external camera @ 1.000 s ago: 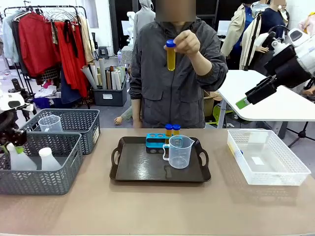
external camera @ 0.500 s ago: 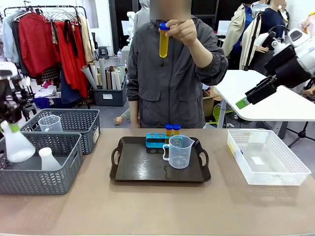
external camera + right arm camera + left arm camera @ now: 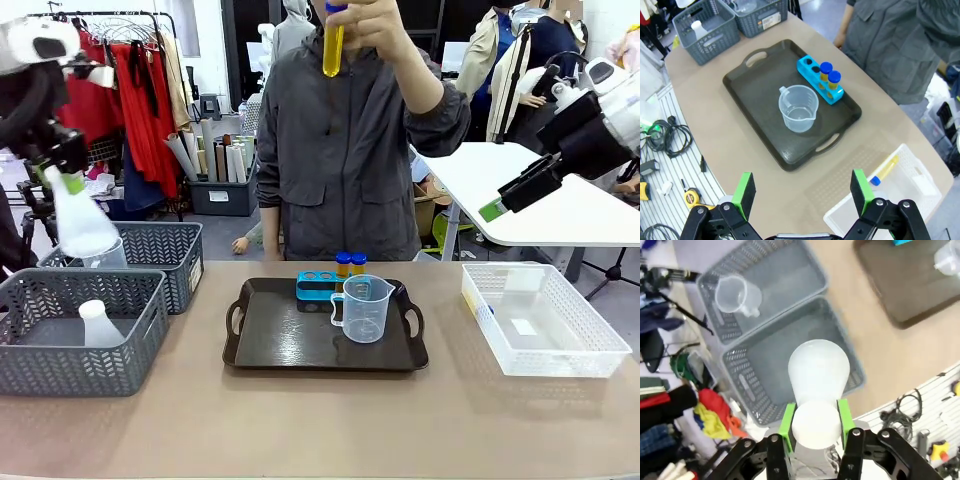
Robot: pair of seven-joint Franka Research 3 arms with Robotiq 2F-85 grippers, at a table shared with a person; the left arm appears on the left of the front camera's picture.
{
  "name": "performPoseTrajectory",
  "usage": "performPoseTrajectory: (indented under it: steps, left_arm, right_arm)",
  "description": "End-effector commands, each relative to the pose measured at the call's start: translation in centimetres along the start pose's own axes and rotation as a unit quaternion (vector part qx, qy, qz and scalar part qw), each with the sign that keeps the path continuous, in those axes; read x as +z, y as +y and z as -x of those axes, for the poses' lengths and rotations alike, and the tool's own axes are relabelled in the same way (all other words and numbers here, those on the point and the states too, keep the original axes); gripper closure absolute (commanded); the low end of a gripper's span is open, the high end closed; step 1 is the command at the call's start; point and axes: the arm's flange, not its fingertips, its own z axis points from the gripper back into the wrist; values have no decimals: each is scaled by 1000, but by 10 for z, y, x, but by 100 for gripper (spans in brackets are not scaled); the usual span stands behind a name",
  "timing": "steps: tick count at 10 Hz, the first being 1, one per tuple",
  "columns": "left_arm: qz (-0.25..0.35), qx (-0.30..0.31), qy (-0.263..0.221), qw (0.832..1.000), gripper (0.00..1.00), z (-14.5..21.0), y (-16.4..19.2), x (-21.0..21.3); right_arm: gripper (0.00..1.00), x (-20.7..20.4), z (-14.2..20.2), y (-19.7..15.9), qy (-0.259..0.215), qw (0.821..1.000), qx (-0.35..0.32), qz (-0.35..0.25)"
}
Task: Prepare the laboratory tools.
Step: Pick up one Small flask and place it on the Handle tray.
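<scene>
**Front view.** L fingers (image 3: 68, 181) clamp the neck of the conical flask (image 3: 84, 228). The flask is lifted clear above the two grey baskets (image 3: 60, 365) at the surface's L edge and is not over the tray (image 3: 290, 345). The tray sits mid-surface. On it are the beaker (image 3: 363, 308), near centre, and the rack (image 3: 316, 288), at the tray's far edge w/ two capped tubes (image 3: 350, 263). The person's hand (image 3: 385, 25) holds a third tube (image 3: 334, 45) high above the surface's far edge. R fingers (image 3: 493, 210) hang high over the R edge, above the clear bin (image 3: 600, 358).

**Left wrist view.** Green pads touch both sides of the flask neck. The flask base points down at the front basket. A second beaker (image 3: 737, 292) sits in the rear basket.

**Right wrist view.** R fingers are wide apart w/ nothing between them. The rack has two holes filled and two empty. A fourth tube (image 3: 883, 170) lies in the bin, along the bin edge nearest the tray. A second flask (image 3: 697, 27) stands in the front basket.

**Status (est.).** Approx. halfway.
- Done: beaker, rack and two tubes are on the tray.
- In progress: the flask is in the air.
- Left: set the flask on the tray; prob. fill the two empty rack holes w/ the hand-held tube and the bin tube.
</scene>
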Motion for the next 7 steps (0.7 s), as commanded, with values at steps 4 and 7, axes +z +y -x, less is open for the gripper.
performPoseTrajectory:
  steps: [4,7]
  left_arm:
    - [-12,-79,-20,997,100,-17,-54,17]
    - [-6,-68,-13,998,100,-16,-61,13]
  right_arm:
    - [0,0,-1,-1,-9,1000,-3,-9]
    - [0,0,-1,-1,-9,1000,-3,-9]
